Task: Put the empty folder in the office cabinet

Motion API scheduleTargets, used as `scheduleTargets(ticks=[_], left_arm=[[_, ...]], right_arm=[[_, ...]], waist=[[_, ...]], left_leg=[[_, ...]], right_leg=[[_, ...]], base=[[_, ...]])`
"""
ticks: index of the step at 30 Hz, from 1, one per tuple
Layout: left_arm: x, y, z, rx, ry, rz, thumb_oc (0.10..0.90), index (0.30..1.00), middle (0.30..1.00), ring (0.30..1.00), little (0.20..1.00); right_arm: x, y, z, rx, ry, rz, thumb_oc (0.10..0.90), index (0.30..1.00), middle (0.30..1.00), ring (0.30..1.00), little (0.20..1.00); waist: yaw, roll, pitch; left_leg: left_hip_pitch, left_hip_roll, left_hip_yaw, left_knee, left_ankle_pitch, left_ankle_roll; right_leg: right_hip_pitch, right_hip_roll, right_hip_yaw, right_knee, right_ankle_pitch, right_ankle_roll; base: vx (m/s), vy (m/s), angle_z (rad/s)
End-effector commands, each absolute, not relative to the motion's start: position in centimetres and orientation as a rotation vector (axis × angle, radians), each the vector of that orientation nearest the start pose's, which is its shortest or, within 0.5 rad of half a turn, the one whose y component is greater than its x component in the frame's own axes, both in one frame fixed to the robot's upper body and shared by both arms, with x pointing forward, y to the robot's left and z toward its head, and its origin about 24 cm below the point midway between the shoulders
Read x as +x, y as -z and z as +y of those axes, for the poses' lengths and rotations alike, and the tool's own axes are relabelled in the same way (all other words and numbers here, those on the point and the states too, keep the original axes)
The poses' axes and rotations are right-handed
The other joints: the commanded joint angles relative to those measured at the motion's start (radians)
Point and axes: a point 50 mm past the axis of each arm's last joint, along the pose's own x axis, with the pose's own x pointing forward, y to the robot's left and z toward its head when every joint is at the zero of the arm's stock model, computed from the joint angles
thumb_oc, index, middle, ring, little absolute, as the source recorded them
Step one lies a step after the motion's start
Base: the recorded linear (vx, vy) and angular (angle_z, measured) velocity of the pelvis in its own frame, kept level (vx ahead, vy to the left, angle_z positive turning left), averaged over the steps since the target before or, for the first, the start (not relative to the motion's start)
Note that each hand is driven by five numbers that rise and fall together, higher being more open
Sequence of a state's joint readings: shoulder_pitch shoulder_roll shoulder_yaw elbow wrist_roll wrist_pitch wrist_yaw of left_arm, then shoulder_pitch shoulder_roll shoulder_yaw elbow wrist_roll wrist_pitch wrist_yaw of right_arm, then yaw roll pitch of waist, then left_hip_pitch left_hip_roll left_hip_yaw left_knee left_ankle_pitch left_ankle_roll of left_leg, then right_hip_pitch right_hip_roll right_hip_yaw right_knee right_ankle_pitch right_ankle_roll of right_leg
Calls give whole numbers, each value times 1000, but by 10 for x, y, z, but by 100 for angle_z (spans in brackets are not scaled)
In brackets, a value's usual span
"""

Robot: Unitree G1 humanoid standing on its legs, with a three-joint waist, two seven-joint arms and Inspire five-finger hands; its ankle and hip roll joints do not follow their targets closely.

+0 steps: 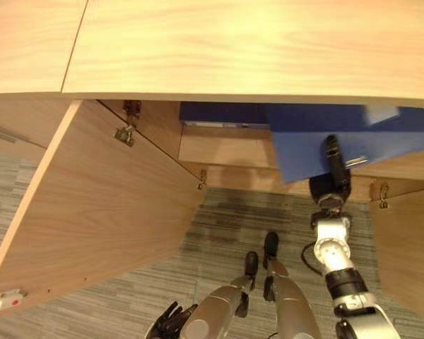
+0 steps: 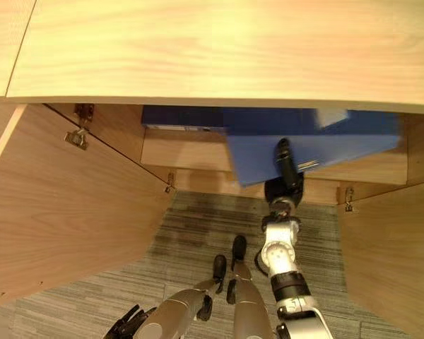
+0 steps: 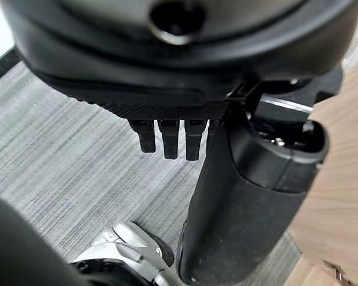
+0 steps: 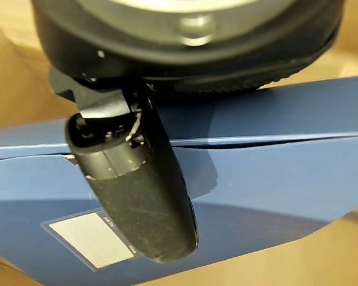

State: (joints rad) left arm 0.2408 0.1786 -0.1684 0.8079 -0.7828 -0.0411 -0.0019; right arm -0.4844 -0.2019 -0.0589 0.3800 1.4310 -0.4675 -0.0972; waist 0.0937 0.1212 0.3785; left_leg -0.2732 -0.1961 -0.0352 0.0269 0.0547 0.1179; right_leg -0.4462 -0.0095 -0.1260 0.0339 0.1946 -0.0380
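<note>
A blue folder (image 1: 304, 145) lies tilted half inside the open wooden cabinet, its front corner jutting out over the shelf edge (image 1: 226, 152). My right hand (image 1: 332, 185) reaches up to it from below, and its thumb (image 4: 143, 190) lies flat on the folder's cover (image 4: 274, 179). The fingers are hidden under the folder. A white label (image 4: 92, 238) shows on the cover near the thumb. My left hand (image 1: 171, 319) hangs low near the grey carpet with relaxed fingers (image 3: 167, 140) and holds nothing.
A second dark blue folder (image 1: 219, 113) lies deeper on the shelf, left of the held one. The cabinet's left door (image 1: 92, 212) swings wide open and the right door (image 1: 410, 247) stands open too. The wooden top (image 1: 233, 42) overhangs the opening.
</note>
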Motion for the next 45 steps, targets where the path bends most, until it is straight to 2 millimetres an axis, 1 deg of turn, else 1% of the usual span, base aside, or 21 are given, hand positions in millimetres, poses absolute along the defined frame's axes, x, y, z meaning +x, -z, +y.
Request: scheduleTargets(ticks=[1,2,3,4,5,6,7,8,12,16,23,24,27,28,29,36,37,38,39,43,45], left_arm=[[45,150,190,-495,-372,1059,800,900,900,900,900],[48,147,189,-497,-355,1041,800,900,900,900,900],[49,147,189,-497,-354,1041,800,900,900,900,900],[50,146,188,-500,-344,1032,800,900,900,900,900],[54,148,176,-511,-333,1049,800,900,900,900,900],[55,149,175,-513,-332,1047,800,900,900,900,900],[51,154,173,-515,-347,1088,800,900,900,900,900],[48,157,179,-504,-371,1103,800,900,900,900,900],[35,161,195,-448,-421,1140,800,900,900,900,900],[33,162,203,-420,-434,1150,800,900,900,900,900],[20,164,215,-359,-443,1201,800,900,900,900,900],[20,164,217,-351,-438,1204,800,900,900,900,900],[20,163,223,-325,-435,1208,800,900,900,900,900],[20,163,225,-315,-426,1212,800,900,900,900,900],[20,163,226,-305,-422,1215,800,900,900,900,900],[18,164,228,-253,-391,1234,800,900,900,900,900],[20,164,229,-244,-383,1231,800,900,900,900,900],[21,164,229,-240,-378,1232,800,900,900,900,900],[21,164,228,-235,-370,1234,800,900,900,900,900],[22,165,226,-230,-358,1232,800,900,900,900,900],[25,164,226,-222,-345,1224,800,900,900,900,900]], right_arm=[[330,-175,-238,1329,248,-774,400,300,300,300,300],[331,-186,-249,1355,282,-832,400,300,300,300,300],[331,-187,-249,1355,283,-834,400,300,300,300,300],[332,-195,-254,1361,297,-866,400,300,300,300,300],[333,-201,-249,1381,308,-881,400,300,300,300,300],[333,-202,-248,1379,308,-882,400,300,300,300,300],[334,-209,-267,1428,370,-922,400,300,300,300,300],[335,-219,-277,1419,383,-949,400,300,300,300,300],[334,-248,-298,1362,383,-1016,400,300,300,300,300],[343,-268,-313,1269,400,-955,400,300,300,300,300],[349,-303,-328,1160,380,-902,400,300,300,300,300],[349,-313,-330,1134,374,-900,400,300,300,300,300],[349,-328,-336,1069,371,-880,400,300,300,300,300],[346,-339,-344,1031,380,-876,400,300,300,300,300],[346,-344,-345,1010,382,-869,400,300,300,300,300],[334,-358,-367,974,445,-873,400,300,300,300,300],[331,-359,-372,976,460,-876,535,502,502,502,502],[330,-358,-375,979,473,-876,753,829,829,829,829],[329,-355,-378,988,490,-870,800,900,900,900,900],[328,-351,-381,998,503,-865,800,900,900,900,900],[329,-342,-385,1008,530,-838,800,900,900,900,900]], waist=[[6,10,-34],[8,20,-31],[9,21,-30],[9,26,-27],[13,26,-25],[11,26,-23],[14,30,-20],[24,37,-18],[48,61,-12],[65,80,-8],[80,78,-14],[82,78,-12],[87,73,-10],[85,70,-6],[87,71,-3],[91,84,1],[91,88,1],[93,91,0],[92,98,1],[95,107,1],[93,118,1]], left_leg=[[37,40,-162,7,-110,-43],[36,37,-166,3,-108,-42],[36,37,-167,3,-108,-42],[35,35,-168,2,-107,-43],[31,33,-170,0,-105,-45],[26,31,-170,1,-99,-46],[21,26,-178,-2,-96,-48],[18,23,-182,-4,-93,-49],[7,14,-186,-6,-82,-53],[-3,10,-179,-15,-72,-60],[-8,15,-175,-37,-56,-70],[-10,15,-174,-39,-55,-72],[-8,21,-170,-39,-60,-77],[-18,19,-168,-37,-50,-82],[-19,20,-165,-36,-51,-86],[-33,19,-157,-38,-41,-100],[-37,20,-152,-38,-39,-104],[-34,21,-151,-41,-43,-105],[-39,19,-146,-45,-33,-108],[-38,18,-146,-52,-28,-108],[-31,19,-145,-56,-33,-109]], right_leg=[[53,-9,54,9,-116,89],[52,-9,53,10,-119,89],[52,-9,52,11,-120,89],[49,-9,52,12,-120,89],[44,-11,51,13,-121,90],[41,-13,50,12,-115,90],[34,-14,50,13,-117,91],[31,-16,50,13,-118,92],[26,-20,52,8,-115,93],[21,-19,56,-8,-108,94],[20,-13,54,-31,-101,92],[19,-12,52,-32,-101,91],[22,-9,48,-33,-109,90],[16,-14,43,-35,-102,89],[17,-15,39,-34,-104,90],[20,-25,6,-43,-107,92],[21,-29,-3,-46,-107,94],[26,-28,-7,-50,-112,96],[25,-32,-15,-56,-106,97],[29,-34,-23,-58,-107,97],[34,-36,-27,-58,-115,97]], base=[[5,-18,7],[0,-15,8],[-8,-10,7],[-22,-17,6],[-42,-15,5],[-42,-31,6],[-32,-23,3],[8,-35,6],[-20,-5,3],[-7,3,2],[3,-11,0],[7,-44,0],[12,-53,1],[1,-75,3],[-5,-76,5],[2,-44,11],[-7,-31,12],[-7,-32,14],[20,-23,18],[-4,-9,10],[-3,-4,2]])
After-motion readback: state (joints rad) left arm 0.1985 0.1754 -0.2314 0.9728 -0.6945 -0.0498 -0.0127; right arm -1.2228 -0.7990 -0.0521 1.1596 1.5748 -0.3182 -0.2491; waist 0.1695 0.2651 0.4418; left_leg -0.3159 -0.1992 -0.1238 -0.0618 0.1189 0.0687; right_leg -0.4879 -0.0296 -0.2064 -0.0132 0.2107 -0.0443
